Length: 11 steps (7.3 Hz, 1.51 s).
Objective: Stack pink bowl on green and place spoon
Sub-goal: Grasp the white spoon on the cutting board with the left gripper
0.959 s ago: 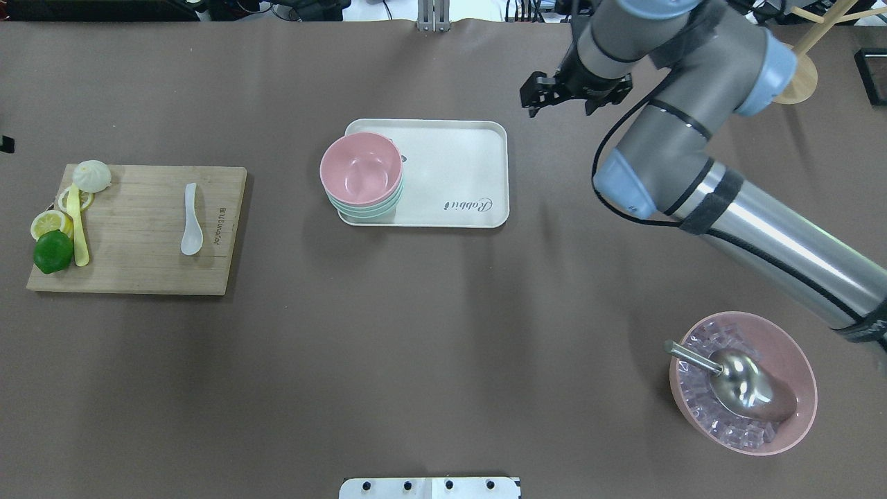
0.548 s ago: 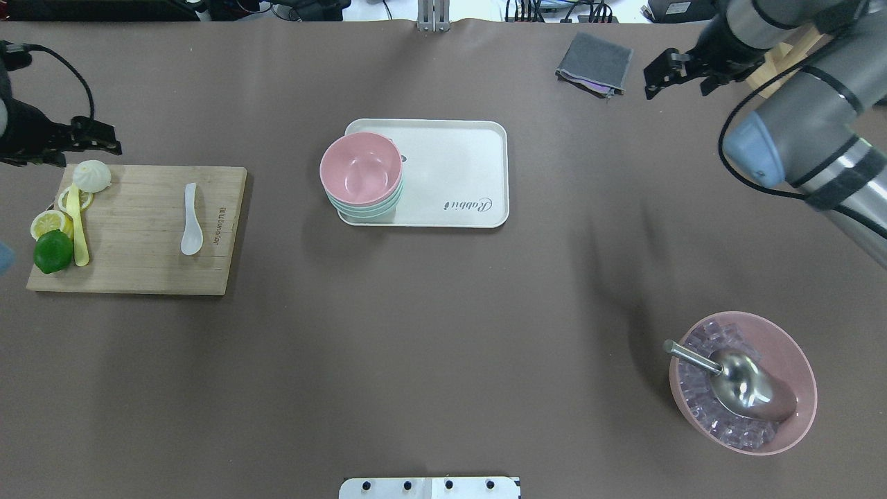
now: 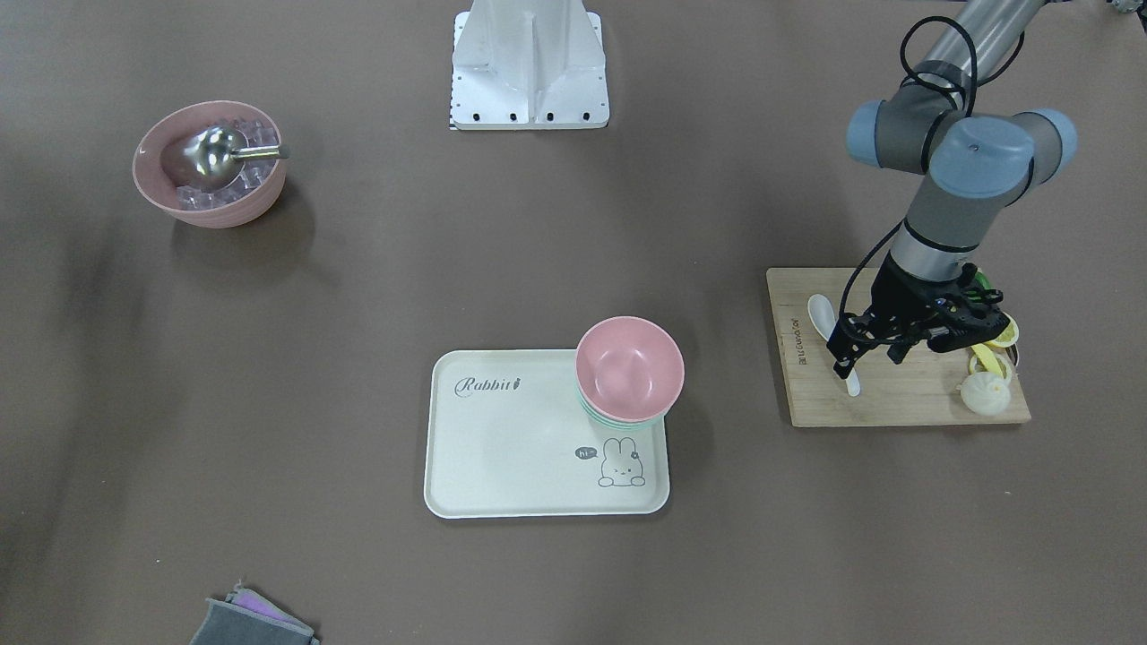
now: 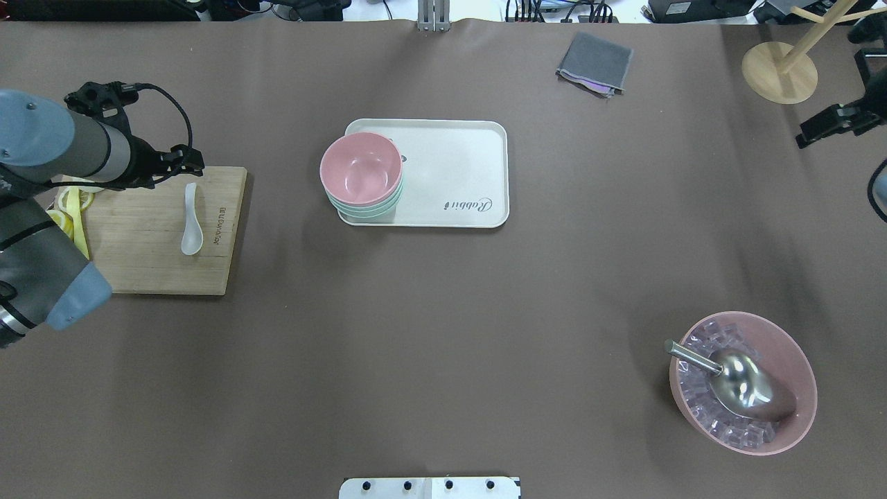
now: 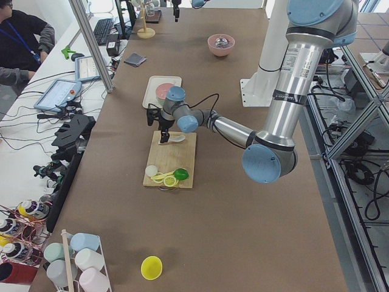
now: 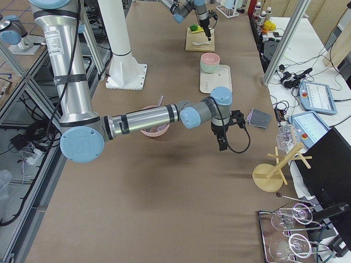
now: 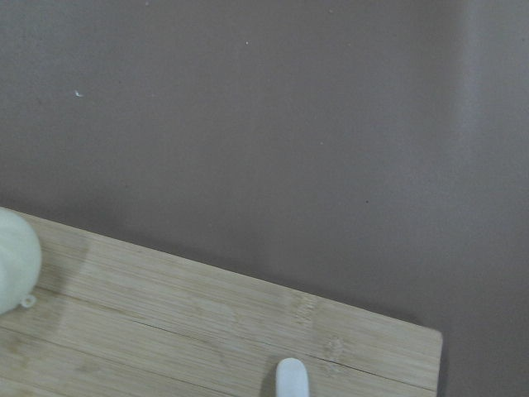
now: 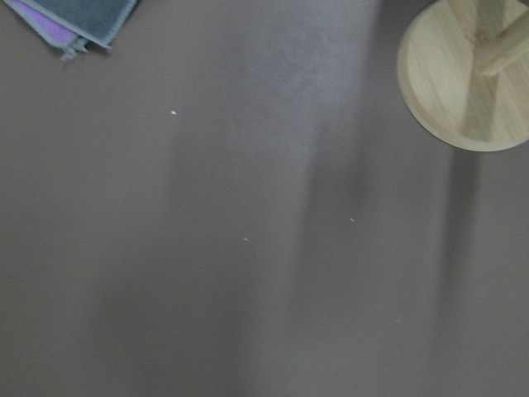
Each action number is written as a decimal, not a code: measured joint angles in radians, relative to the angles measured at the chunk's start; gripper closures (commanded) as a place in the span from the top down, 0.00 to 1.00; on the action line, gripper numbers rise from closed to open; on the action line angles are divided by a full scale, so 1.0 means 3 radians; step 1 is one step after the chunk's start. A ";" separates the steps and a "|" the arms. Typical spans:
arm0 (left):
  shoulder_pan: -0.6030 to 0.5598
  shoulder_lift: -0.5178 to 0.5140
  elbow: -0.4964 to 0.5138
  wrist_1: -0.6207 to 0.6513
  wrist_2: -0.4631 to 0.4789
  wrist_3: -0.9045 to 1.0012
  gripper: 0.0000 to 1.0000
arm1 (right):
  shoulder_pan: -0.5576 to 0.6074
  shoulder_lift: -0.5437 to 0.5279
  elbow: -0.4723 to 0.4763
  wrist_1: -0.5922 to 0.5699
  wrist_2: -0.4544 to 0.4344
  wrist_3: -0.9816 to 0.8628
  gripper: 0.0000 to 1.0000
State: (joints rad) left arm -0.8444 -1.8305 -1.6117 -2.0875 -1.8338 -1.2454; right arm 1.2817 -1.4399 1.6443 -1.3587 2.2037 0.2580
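Observation:
The pink bowl [image 4: 361,170] sits nested on the green bowls [image 4: 367,208] at the left end of the white tray [image 4: 457,166]; the stack also shows in the front view [image 3: 629,365]. The white spoon [image 4: 190,222] lies on the wooden cutting board [image 4: 152,267]. My left gripper [image 4: 186,166] hovers open and empty over the far end of the spoon's handle [image 3: 851,383]. The handle's tip shows in the left wrist view [image 7: 292,379]. My right gripper [image 4: 807,135] is at the table's far right edge, looks open and holds nothing.
A bun [image 3: 984,392], lemon slices [image 4: 66,208] and a lime [image 5: 180,174] lie on the board's left side. A pink bowl of ice with a metal scoop [image 4: 741,381] stands front right. A grey cloth [image 4: 594,62] and a wooden stand [image 4: 779,73] are at the back right.
My left arm has come in from the left and moved over the cutting board to the spoon's handle. My right arm has pulled away from the tray to the right edge.

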 measured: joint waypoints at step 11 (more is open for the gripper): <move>0.0213 0.0035 0.0060 0.0004 0.0130 0.0009 0.29 | 0.0084 -0.0336 0.0005 0.0045 0.0003 -0.0148 1.00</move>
State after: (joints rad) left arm -0.7805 -1.8201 -1.5939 -2.0862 -1.7948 -1.2428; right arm 1.3069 -1.5409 1.6459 -1.3453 2.2047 0.2136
